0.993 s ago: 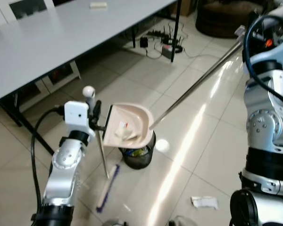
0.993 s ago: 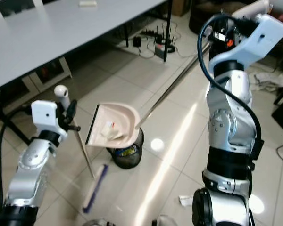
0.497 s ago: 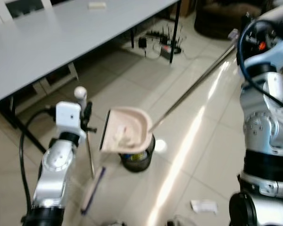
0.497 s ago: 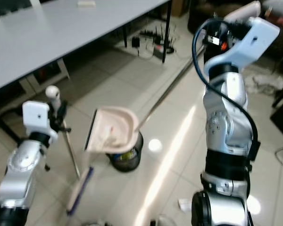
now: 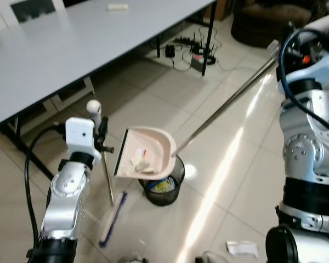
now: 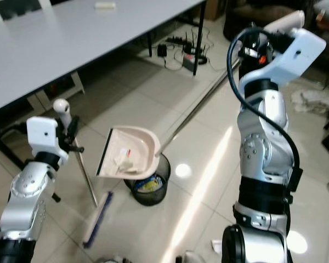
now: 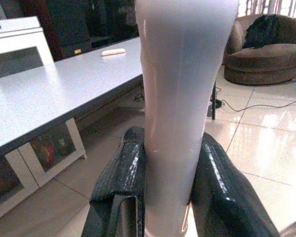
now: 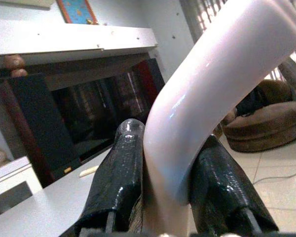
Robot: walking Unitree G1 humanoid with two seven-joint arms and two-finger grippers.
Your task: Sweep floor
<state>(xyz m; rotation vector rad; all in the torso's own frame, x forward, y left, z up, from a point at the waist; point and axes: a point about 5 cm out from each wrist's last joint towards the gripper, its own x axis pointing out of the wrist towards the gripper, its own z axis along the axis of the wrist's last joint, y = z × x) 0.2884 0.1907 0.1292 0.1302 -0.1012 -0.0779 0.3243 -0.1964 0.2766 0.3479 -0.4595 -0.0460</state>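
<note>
My left gripper point(image 7: 170, 197) pinches the broom handle point(image 5: 106, 178); my right gripper point(image 8: 170, 197) clamps the dustpan handle point(image 5: 225, 107), holding the pink dustpan point(image 5: 145, 160) with scraps over the black wastebasket point(image 5: 163, 187) on glossy tiled floor point(image 5: 219, 164), beside a grey counter point(image 5: 71, 44)

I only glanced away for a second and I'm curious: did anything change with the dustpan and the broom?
Little changed. The pink plastic dustpan, still carrying paper scraps, hangs over the black wire wastebasket, not yet emptied. The left gripper stays clamped on the white broom handle, the right gripper on the dustpan's pink handle. The crumpled paper remains on the floor.
</note>
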